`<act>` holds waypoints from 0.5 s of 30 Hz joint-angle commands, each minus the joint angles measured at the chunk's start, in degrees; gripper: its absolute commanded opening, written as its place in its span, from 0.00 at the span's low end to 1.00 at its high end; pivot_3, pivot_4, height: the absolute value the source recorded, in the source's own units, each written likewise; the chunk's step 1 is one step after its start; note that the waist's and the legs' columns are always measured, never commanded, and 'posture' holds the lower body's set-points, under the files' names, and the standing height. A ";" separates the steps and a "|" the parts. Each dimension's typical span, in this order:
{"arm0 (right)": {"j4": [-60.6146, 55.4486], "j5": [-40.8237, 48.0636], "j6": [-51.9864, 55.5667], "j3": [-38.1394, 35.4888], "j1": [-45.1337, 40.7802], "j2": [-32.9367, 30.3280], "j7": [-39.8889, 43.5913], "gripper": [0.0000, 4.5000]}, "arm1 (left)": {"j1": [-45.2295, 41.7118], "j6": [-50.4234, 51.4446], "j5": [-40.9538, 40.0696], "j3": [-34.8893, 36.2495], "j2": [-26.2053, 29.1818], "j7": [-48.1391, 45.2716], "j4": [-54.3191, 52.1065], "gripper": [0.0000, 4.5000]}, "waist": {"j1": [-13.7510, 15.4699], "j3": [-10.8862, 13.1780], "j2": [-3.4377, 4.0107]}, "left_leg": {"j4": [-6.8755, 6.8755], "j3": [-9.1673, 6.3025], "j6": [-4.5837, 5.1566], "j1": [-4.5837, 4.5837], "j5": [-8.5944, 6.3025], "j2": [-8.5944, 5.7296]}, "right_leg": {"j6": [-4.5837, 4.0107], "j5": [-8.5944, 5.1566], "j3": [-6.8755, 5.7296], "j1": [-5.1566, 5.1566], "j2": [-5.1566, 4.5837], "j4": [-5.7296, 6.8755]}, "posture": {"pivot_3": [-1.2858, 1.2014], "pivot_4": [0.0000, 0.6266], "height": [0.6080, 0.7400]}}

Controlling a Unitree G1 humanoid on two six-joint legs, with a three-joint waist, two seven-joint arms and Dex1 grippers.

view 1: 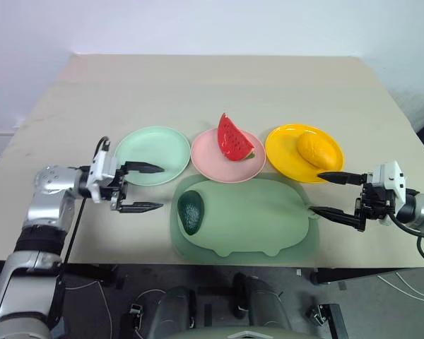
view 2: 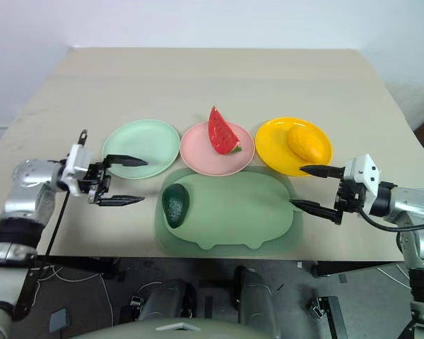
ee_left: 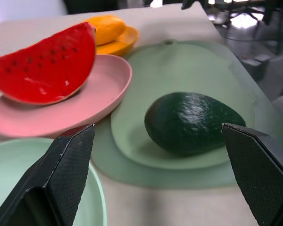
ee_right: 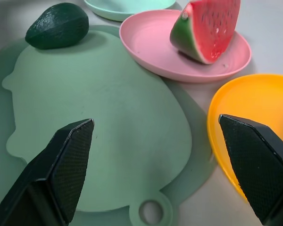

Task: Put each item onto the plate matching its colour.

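A dark green avocado point(view 1: 191, 211) lies on the left end of the sage-green pig-shaped mat point(view 1: 258, 219). The red watermelon wedge point(view 1: 233, 138) stands on the pink plate point(view 1: 213, 164), and the yellow-orange mango point(view 1: 316, 150) rests on the yellow-orange plate point(view 1: 286, 152). The mint green plate point(view 1: 152, 152) holds nothing. My left gripper point(view 1: 147, 188) is open, hovering at that plate's near edge and pointing toward the avocado point(ee_left: 191, 122). My right gripper point(view 1: 326, 193) is open at the mat's right end, just in front of the yellow-orange plate.
The three plates stand in a row behind the mat on a beige table point(view 1: 212, 92). The table's front edge runs just below the mat. A pale wall rises behind the table.
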 commanded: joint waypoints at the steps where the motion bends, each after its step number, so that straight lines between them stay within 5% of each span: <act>1: -2.86 0.76 0.50 -0.65 0.69 0.13 -1.25 0.99 | -3.96 -2.72 -2.36 -6.58 1.01 -0.21 2.22 1.00 | 0.01 0.00 0.00 | 0.00 0.00 0.00 0.00 0.00 0.00 | 0.00 0.00 0.00 0.00 0.00 0.00 | 0.52 0.24 0.97; 15: -9.26 2.04 2.73 -2.90 6.13 1.42 -6.87 0.99 | -16.55 -11.00 -9.71 -32.90 0.57 -0.21 11.15 1.00 | 0.05 0.02 -0.04 | 0.03 -0.07 0.02 -0.02 -0.01 -0.02 | 0.00 -0.01 0.01 0.01 0.00 -0.01 | 0.52 0.24 0.97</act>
